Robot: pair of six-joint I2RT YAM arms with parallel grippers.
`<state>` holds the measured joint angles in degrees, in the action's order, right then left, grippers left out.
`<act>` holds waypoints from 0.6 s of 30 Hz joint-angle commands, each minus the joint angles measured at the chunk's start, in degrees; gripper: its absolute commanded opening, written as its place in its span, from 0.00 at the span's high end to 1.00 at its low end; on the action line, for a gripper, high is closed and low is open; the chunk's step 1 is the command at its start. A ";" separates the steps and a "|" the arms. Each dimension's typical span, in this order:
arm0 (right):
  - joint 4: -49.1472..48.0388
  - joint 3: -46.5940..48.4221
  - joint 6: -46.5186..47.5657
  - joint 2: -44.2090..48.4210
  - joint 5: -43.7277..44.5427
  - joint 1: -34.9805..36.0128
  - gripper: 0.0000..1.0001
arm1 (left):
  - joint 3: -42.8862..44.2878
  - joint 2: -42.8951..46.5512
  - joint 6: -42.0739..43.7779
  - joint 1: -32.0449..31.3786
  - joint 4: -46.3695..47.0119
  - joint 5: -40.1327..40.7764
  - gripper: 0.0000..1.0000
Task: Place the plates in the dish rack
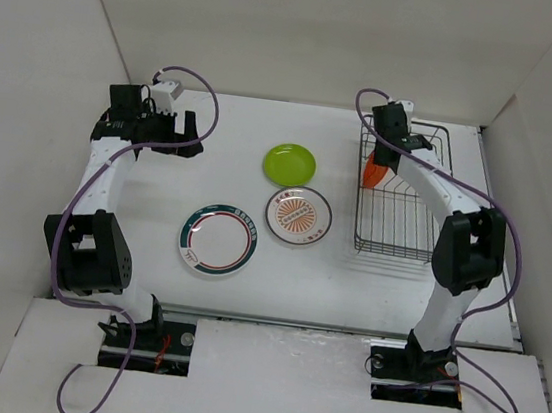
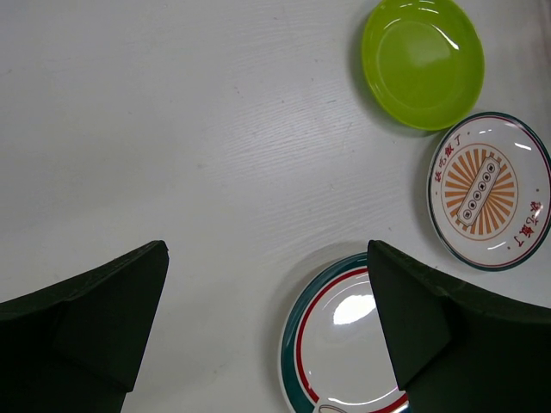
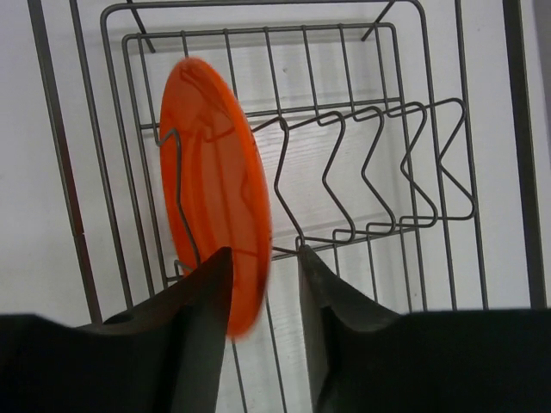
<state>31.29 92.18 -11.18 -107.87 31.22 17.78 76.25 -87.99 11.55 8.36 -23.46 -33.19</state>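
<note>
Parted right gripper point(image 3: 264, 255) straddling the orange plate point(image 3: 215, 172) upright in the dish rack point(image 3: 258, 32), left gripper point(image 2: 267, 249) agape; likely light, stiff, slick: pinch the rim.

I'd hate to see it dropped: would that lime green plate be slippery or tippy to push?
Probably slippery: the lime green plate shows bright glossy highlights. It lies flat on the table, so a push should slide it rather than tip it.
</note>
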 commanded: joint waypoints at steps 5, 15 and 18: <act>-3.51 2.21 1.95 1.26 1.12 0.59 0.38 | 0.74 0.80 0.93 0.08 -0.09 -1.44 0.00; -0.17 5.20 2.48 12.94 6.22 3.23 0.00 | 1.80 -2.36 1.46 -1.68 -0.62 -3.28 0.00; -0.17 3.19 2.48 18.72 3.07 4.90 0.00 | 3.29 -5.60 0.93 -4.92 0.08 -2.15 0.00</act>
<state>31.92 93.34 -8.95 -96.86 34.39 21.04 76.79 -90.78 12.12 6.46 -23.83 -34.50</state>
